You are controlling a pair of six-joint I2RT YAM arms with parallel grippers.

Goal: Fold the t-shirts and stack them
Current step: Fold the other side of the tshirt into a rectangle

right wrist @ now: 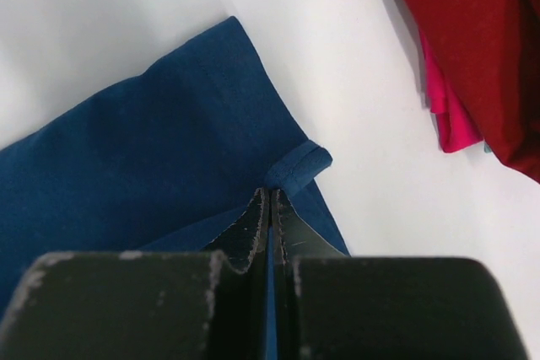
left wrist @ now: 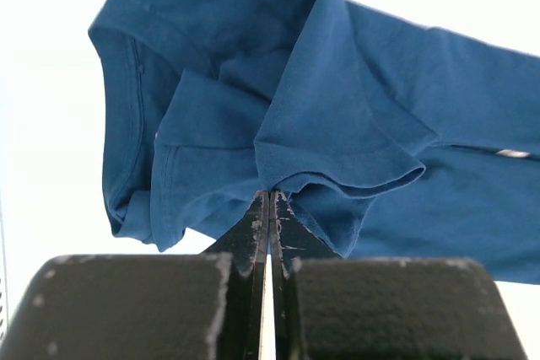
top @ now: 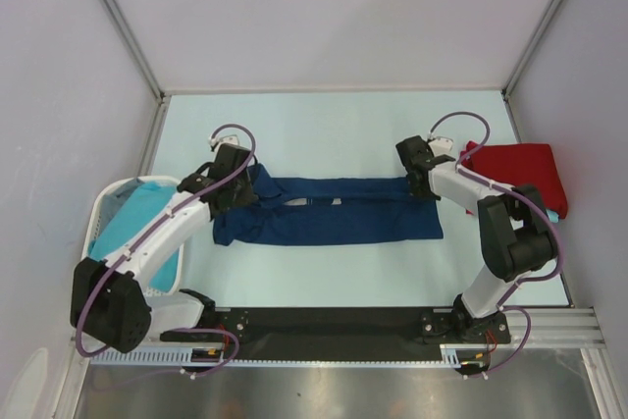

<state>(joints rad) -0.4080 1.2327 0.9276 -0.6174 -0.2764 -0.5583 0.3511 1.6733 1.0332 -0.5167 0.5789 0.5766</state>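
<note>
You have three t-shirts on count: one navy t-shirt (top: pixel 334 211), one red t-shirt (top: pixel 515 172) to its right, and one turquoise t-shirt (top: pixel 132 221) to its left. One pink edge (right wrist: pixel 451 115) under the red t-shirt is not counted, as the garment cannot be identified. One basket (top: pixel 106 205) sits left of the navy t-shirt. Two grippers: left gripper (left wrist: pixel 270 200) and right gripper (right wrist: pixel 270 196), one at each end of it.

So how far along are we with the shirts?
Done: a red shirt lies folded at the right edge of the table, with some other cloth under it. In hand: the navy shirt lies in a long band mid-table, with the left gripper and right gripper shut on its two ends. Left: finishing that fold, stacking it, then the turquoise shirt in the basket.
</note>
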